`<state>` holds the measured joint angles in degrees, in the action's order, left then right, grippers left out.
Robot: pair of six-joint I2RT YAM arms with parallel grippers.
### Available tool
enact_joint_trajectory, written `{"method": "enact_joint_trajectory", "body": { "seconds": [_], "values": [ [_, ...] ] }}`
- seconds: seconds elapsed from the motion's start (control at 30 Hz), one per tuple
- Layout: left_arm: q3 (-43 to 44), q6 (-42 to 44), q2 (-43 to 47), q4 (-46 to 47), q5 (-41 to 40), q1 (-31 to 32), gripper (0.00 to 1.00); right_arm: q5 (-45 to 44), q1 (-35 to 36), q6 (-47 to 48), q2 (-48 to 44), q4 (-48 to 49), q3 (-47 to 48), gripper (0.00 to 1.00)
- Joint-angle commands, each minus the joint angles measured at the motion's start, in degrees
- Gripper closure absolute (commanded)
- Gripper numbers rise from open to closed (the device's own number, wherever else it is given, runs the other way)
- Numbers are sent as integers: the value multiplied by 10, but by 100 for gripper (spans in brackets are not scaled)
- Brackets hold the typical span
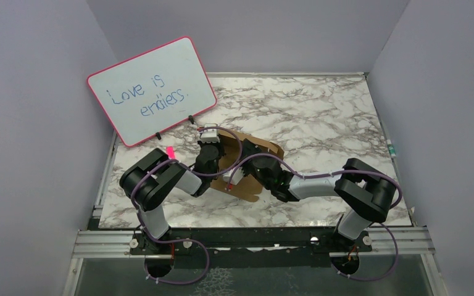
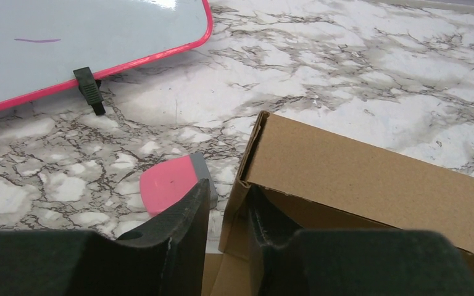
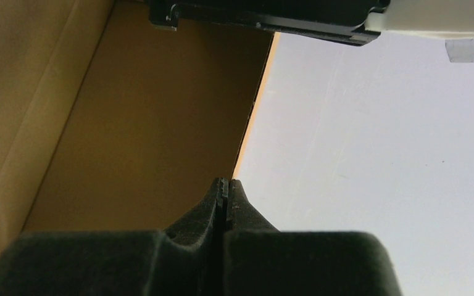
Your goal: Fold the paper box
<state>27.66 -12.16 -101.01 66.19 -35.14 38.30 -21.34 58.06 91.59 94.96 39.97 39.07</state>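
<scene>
Half-formed paper box (image 1: 264,150) about mid-desk on the marble desk (image 1: 327,117), plain brown, one long panel raised and tilted over a folded base. Inside it, only its own brown walls and creases on view.

Left end effector (image 2: 228,198) at the box's far-left corner, released: fingers parted, the corner wall standing in the gap, a slit of space between that wall and the left finger. Right end effector (image 3: 225,185) at the box's right side, clenched on nothing, pads pressed flat together, tips level with a panel's free edge. Touching the cardboard or not: cannot tell.

Just left of the box's corner, a pink eraser (image 2: 170,185) with a grey end, flat on the desk. Beyond the box and to its left, a pink-framed whiteboard (image 1: 151,89) propped on black clips (image 2: 89,86), blue handwriting across it, lower edge apart from the box. Beyond the box and to its right, open marble up to the grey walls (image 1: 432,92).

From above, much of the box hidden under purple cables (image 1: 265,161), the left arm (image 1: 160,182) and the right arm (image 1: 321,182); fingertips impossible to make out there. From the right wrist, box cut off at left and bottom, pale wall filling the rest
</scene>
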Motion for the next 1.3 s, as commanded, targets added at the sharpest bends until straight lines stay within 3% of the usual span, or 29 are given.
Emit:
{"method": "enact_joint_trajectory", "body": {
  "seconds": [0.0, 0.6, 0.77, 1.27],
  "values": [
    [-17, 22, 20, -33, -5, -18, 70, -1, 0, -22, 13, -47, 3, 99],
    [-64, 12, 88, -2, 146, -59, 49, 7, -3, -22, 18, -29, 10, 99],
    [-77, 12, 92, 13, 156, -64, 44, 9, -3, -21, 25, -28, 14, 99],
    [-102, -19, 76, 59, 233, -95, 38, 10, -3, -23, 22, -32, 12, 99]
  ]
}}
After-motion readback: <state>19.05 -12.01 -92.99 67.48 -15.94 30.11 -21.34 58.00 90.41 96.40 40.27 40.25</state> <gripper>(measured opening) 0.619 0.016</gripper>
